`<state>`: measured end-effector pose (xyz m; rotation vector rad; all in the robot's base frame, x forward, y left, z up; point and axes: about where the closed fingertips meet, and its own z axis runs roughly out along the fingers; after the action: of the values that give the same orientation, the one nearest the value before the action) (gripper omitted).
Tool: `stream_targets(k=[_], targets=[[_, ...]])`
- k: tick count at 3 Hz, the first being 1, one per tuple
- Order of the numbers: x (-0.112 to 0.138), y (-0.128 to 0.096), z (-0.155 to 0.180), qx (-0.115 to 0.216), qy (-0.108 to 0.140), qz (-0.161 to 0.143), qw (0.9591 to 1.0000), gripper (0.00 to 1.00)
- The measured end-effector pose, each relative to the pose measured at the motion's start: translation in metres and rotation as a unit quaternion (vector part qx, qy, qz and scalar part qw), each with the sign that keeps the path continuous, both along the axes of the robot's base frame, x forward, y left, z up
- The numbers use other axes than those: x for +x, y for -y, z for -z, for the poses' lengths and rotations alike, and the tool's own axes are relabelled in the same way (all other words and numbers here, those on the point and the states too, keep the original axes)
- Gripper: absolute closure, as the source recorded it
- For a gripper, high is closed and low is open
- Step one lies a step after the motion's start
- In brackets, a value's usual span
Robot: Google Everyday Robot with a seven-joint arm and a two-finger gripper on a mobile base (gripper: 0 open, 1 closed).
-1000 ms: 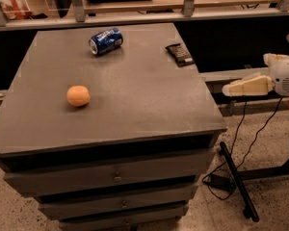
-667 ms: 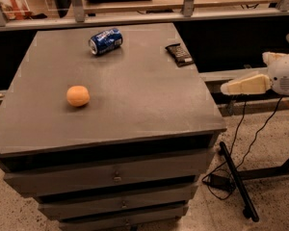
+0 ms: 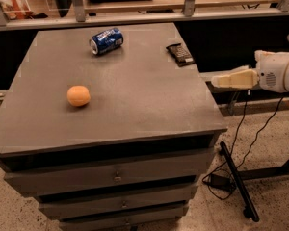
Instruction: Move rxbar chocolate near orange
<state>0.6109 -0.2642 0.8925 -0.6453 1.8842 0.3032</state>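
The gripper was found off the right side of the grey cabinet, beyond its right edge and apart from it, pointing left toward the cabinet. It was carried on a white arm housing that entered from the right edge of the view. Whether the gripper was open or closed could not be told from this view. It was touching none of the items on the cabinet top.

The rxbar chocolate lay flat at the far right of the top, close to the right edge — the nearest item to the gripper, though still apart from it. Its black wrapper sat at a slight angle to the cabinet's edges.

The orange rested on the left half of the top, nearer the front, well apart from the bar and diagonally across the surface from it.

A blue soda can lay on its side toward the back, left of the bar and behind the orange — touching neither.

Below the top, the cabinet showed stacked drawer fronts with small knobs. On the speckled floor to the right, a black cable ran down to a small black box beside a black floor bar.
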Motion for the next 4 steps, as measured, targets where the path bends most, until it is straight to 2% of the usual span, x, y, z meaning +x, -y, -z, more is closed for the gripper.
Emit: stream_targets(k=[1, 2, 4], targets=[[0.029, -0.018, 0.003, 0.023, 0.013, -0.005, 0.9996, 0.0], [0.064, -0.048, 0.011, 0.034, 0.022, -0.012, 0.9991, 0.0], [0.117, -0.095, 0.04, 0.038, 0.025, -0.011, 0.9989, 0.0]])
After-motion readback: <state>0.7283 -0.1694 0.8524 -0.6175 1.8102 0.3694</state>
